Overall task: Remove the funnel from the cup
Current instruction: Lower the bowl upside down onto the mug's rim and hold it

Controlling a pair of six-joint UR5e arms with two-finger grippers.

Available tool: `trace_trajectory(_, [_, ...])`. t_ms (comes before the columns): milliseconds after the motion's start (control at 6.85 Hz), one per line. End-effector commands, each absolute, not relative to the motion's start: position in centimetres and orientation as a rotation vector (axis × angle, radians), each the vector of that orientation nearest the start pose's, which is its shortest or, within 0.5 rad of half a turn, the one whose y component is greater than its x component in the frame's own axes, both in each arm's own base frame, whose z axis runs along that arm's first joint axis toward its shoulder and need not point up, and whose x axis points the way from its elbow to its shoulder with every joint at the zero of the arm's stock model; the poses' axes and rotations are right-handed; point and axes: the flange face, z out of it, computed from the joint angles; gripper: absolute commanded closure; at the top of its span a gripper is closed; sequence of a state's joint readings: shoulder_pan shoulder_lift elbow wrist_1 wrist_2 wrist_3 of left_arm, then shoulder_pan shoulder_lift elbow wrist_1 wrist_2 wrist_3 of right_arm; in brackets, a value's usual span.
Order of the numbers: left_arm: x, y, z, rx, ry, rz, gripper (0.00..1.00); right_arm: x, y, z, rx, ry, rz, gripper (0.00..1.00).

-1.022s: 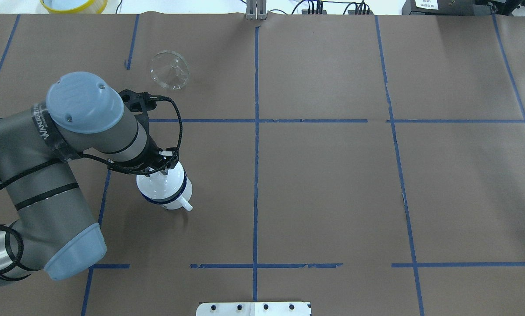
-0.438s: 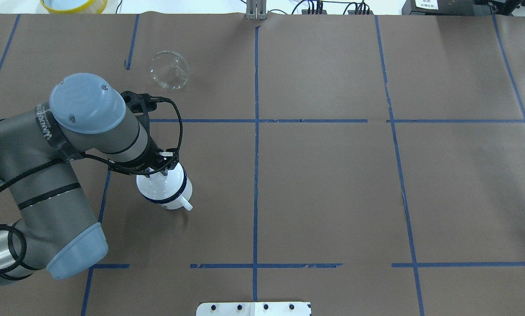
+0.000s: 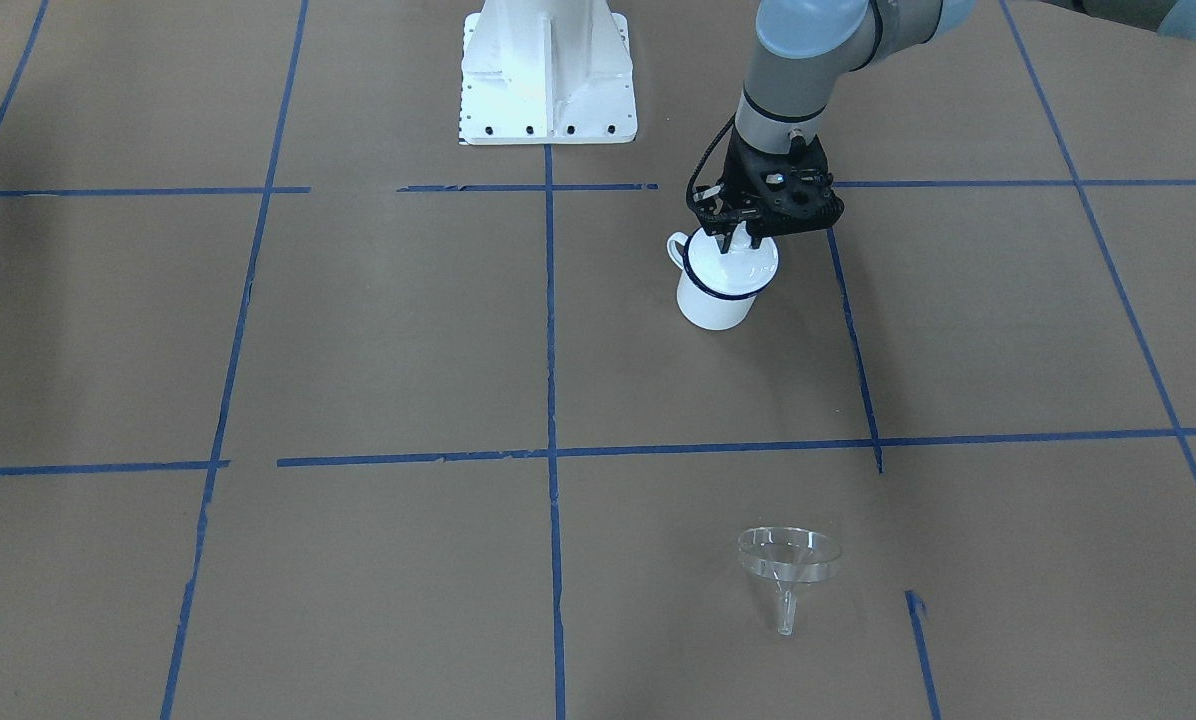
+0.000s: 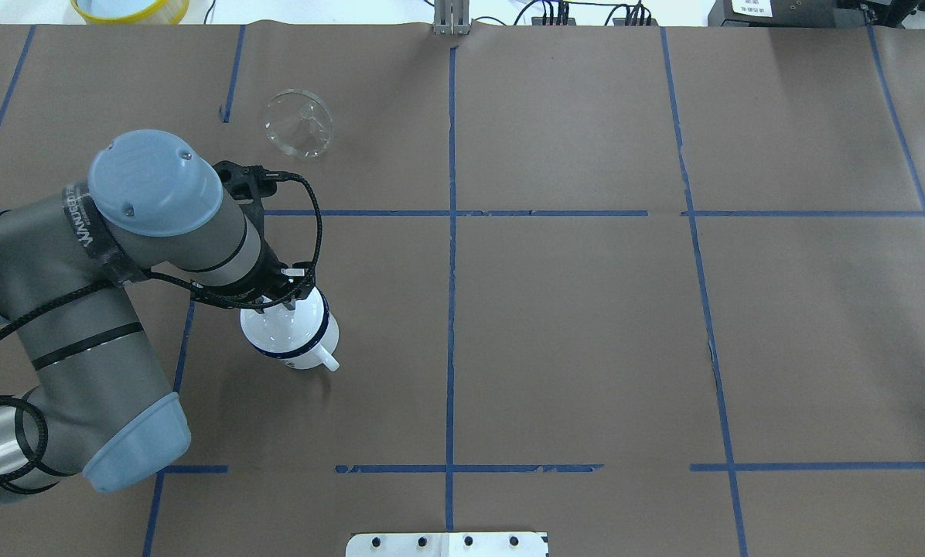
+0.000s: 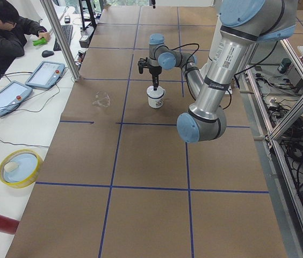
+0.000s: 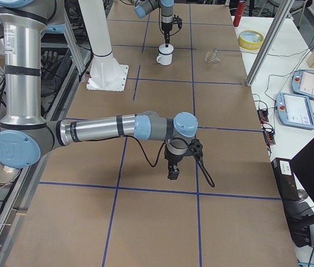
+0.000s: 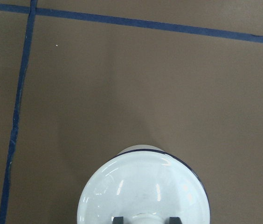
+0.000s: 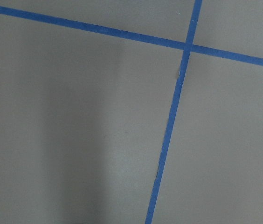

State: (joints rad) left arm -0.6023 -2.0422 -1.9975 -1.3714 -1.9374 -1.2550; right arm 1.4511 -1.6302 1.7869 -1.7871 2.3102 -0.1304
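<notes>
Nearest the robot: white base plate (image 4: 447, 544), bolted at the edge of the brown-papered bench (image 4: 586, 325).
Right end effector (image 6: 173, 174): hangs low over bare bench beside a crossing of blue tape lines (image 8: 183, 46), well apart from the task items; whether it is released or clenched cannot be told.
Left end effector (image 3: 744, 242): points straight down over the mouth of the cup (image 3: 715, 305), clenched. Its dark fingertips (image 7: 118, 220) press on either side of a small round knob (image 7: 144, 216), with no gap.
Cup: upright, white with a dark blue rim, handle (image 4: 325, 361) turned toward the robot's base.
In the way: a round white lid (image 7: 141, 186) appears to cover the cup's mouth, and the left wrist hides part of it from overhead.
Funnel (image 4: 298, 124): clear, tipped on its side on the bench, outside the cup and well apart from it on the far side, beyond a tape line.
Farthest: yellow-rimmed dish (image 5: 16, 167) on the white table past the bench edge.
</notes>
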Motion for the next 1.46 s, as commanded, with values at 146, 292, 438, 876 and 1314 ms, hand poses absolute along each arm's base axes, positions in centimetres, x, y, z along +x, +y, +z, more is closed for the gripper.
trace_trajectory(146, [41.80, -40.43, 24.04, -0.008, 0.777, -0.141, 0.71, 1.11, -46.18, 60.50, -0.053, -0.741, -0.216, 0.00])
trace_trajectory(292, [42.23, -39.98, 24.02, -0.012, 0.778, -0.132, 0.69, 1.11, -46.18, 60.50, -0.053, -0.741, -0.216, 0.00])
trace_trajectory(438, [42.48, -39.72, 24.00, -0.013, 0.779, -0.126, 0.67, 1.11, -46.18, 60.50, -0.053, -0.741, -0.216, 0.00])
trace_trajectory(876, [42.68, -39.75, 24.32, -0.016, 0.772, -0.124, 0.20, 1.11, -46.18, 60.50, -0.053, -0.741, -0.216, 0.00])
trace_trajectory(1314, [41.76, -39.98, 23.70, 0.020, 0.798, -0.092, 0.00, 1.11, -46.18, 60.50, -0.053, -0.741, -0.216, 0.00])
